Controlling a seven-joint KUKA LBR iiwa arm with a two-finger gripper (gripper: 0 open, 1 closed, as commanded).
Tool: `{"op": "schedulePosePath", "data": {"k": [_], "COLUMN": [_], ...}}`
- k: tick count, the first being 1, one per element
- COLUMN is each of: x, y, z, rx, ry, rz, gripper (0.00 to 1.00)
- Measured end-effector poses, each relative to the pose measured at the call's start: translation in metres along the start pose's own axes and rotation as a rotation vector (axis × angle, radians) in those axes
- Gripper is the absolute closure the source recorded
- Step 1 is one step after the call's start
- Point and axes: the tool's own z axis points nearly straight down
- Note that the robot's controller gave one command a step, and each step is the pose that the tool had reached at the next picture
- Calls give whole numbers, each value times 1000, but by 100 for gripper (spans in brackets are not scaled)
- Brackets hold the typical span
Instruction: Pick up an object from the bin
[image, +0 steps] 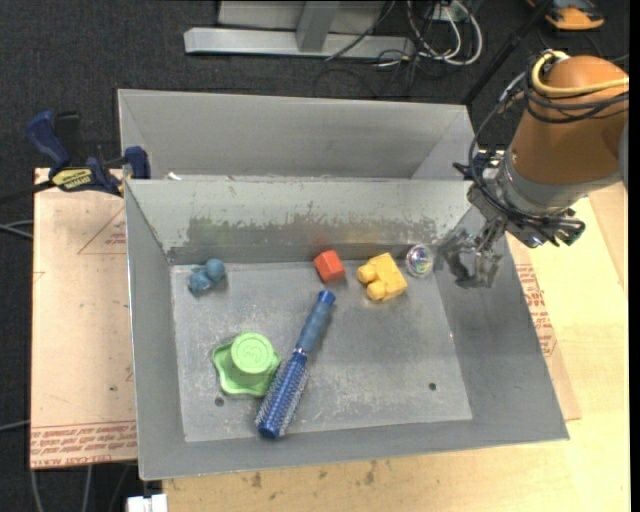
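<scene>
Shiny ball (419, 260), small and glassy, lies just beside the claw (474, 265), toward the view's left. A yellow block (381, 277) sits just beyond the ball, and an orange cube (328, 265) farther that way. Whether the claw is open or closed cannot be told. A sound pick would likely centre it over one piece, clear of the bin wall (500, 340), before descending.

Even, diffuse light; faint soft shadows.
</scene>
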Motion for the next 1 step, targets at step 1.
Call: {"op": "schedulePosePath", "data": {"k": [1], "x": [30], "y": [5], "z": [0], "rx": [-9], "ry": [7], "rz": [35], "gripper": [100]}}
